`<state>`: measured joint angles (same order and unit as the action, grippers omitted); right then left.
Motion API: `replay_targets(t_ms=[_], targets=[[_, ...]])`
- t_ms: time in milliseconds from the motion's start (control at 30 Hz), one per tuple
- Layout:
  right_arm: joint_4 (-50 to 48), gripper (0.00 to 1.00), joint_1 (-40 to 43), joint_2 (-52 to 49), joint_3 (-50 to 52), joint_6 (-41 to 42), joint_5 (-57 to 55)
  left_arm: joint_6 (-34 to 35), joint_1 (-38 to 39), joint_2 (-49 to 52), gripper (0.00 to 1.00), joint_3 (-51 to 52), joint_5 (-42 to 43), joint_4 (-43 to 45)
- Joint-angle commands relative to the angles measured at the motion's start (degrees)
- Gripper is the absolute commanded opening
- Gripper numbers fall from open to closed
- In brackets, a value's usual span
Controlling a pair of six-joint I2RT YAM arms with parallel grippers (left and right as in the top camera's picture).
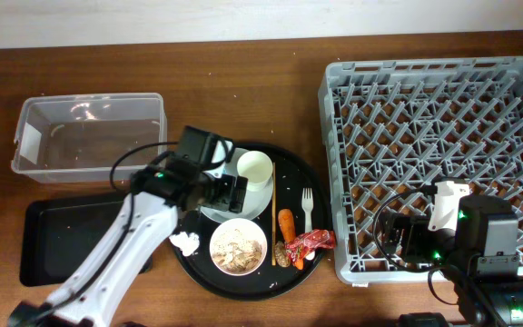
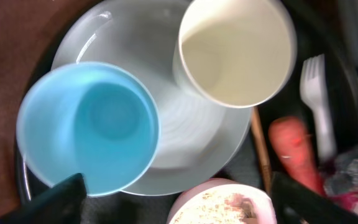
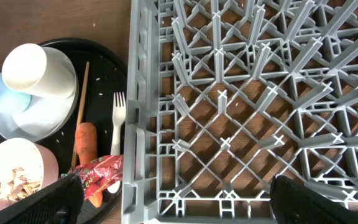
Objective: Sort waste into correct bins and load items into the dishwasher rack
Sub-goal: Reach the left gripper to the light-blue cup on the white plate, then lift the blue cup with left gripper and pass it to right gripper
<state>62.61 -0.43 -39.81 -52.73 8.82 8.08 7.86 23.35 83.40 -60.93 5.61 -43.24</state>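
Both pairs of jaws gape; we hang the left gripper (image 2: 185, 199) over the plate (image 2: 166, 118), likely for the blue cup (image 2: 89, 127) there.

The left arm (image 1: 121, 245), at seven o'clock in the overhead view, has a long white tubular link, black joint housings, a small green light and a thin black cable (image 1: 130, 157) looping alongside. The right arm (image 1: 488, 236), at four o'clock, has boxy black housings, a white bracket (image 1: 447, 204), green lights and looped black cables. The left gripper (image 2: 185, 202) and right gripper (image 3: 182, 202) have plain matte black fingers (image 2: 58, 202).
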Motion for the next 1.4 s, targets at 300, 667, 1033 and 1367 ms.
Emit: replay_targets(t_ms=[300, 667, 1033, 1367], targets=[[-0.13, 0.98, -0.22, 0.15, -1.4, 0.07, 0.31, 0.22, 1.27, 10.47, 0.62, -0.83, -9.09, 3.23], [0.07, 0.98, -0.22, 0.15, -1.4, 0.07, 0.28, 0.22, 1.25, 10.6, 0.01, -2.32, -9.09, 6.1], [0.07, 0.98, -0.22, 0.15, -1.4, 0.07, -1.18, 1.51, 0.5, 0.5, 0.01, -13.97, -5.92, -5.53], [-0.02, 0.99, -0.28, 0.11, -1.4, -3.32, 2.82, -0.81, 0.5, -4.44, 0.0, -14.93, 35.21, -0.31]])
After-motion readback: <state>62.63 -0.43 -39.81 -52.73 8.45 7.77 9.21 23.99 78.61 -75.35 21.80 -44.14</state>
